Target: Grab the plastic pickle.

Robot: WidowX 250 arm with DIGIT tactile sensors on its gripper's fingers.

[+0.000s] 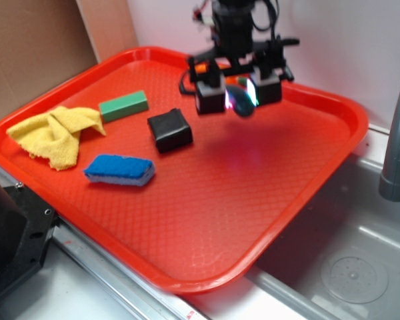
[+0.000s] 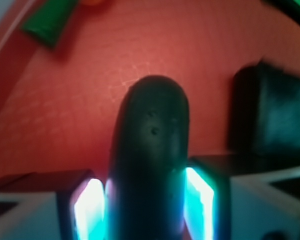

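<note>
The plastic pickle (image 1: 242,101) is a dark teal oblong held between the two glowing pads of my gripper (image 1: 240,93), above the far part of the red tray (image 1: 207,220). In the wrist view the plastic pickle (image 2: 151,150) fills the centre, its rounded end pointing away, and my gripper (image 2: 146,210) is shut on it, with both lit pads against its sides. It hangs clear of the tray floor.
On the tray lie a black block (image 1: 169,129), a light green block (image 1: 123,105), a blue sponge (image 1: 120,169) and a yellow cloth (image 1: 55,133). An orange carrot tip (image 2: 92,2) shows behind the gripper. A sink basin (image 1: 353,267) and grey faucet (image 1: 397,133) sit right.
</note>
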